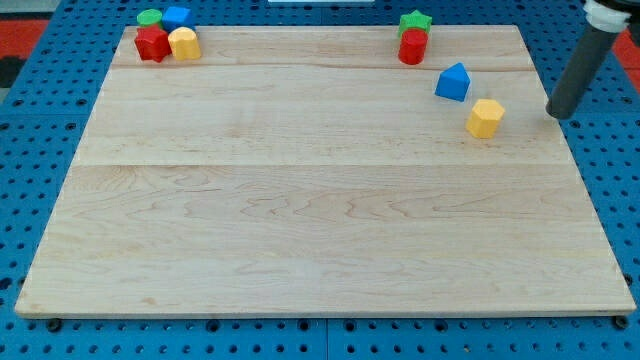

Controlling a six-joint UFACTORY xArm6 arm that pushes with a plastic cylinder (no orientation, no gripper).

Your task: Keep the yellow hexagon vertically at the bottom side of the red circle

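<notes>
The arm ends in a plain dark rod; it has no jaws, so there is nothing to be apart, together or clamped. Its tip (559,115) rests at the right edge of the wooden board (300,240), touching no block.

Landmark: the red circle (412,47), a short red cylinder near the board's top edge, right of centre.

- Green star (415,21): directly above the red circle, touching or nearly so.
- Blue triangular block (453,82): below and to the right of the red circle, near but apart.
- Yellow hexagon (485,117): further below and to the right of the red circle, just past the blue block. This is the task's thing. It is lower than the circle but offset to the view's right, so it is not yet vertically beneath it.
- Tip: well to the right of the red circle, and right of the yellow hexagon with a clear gap. Judged purpose: a station on the hexagon's right side suits a leftward push that would bring it under the circle.
- Far to the left of the red circle, at the top-left corner, a tight cluster: green block (149,17), blue block (177,16), red block (152,44), yellow block (184,44).

Containers: none present.
</notes>
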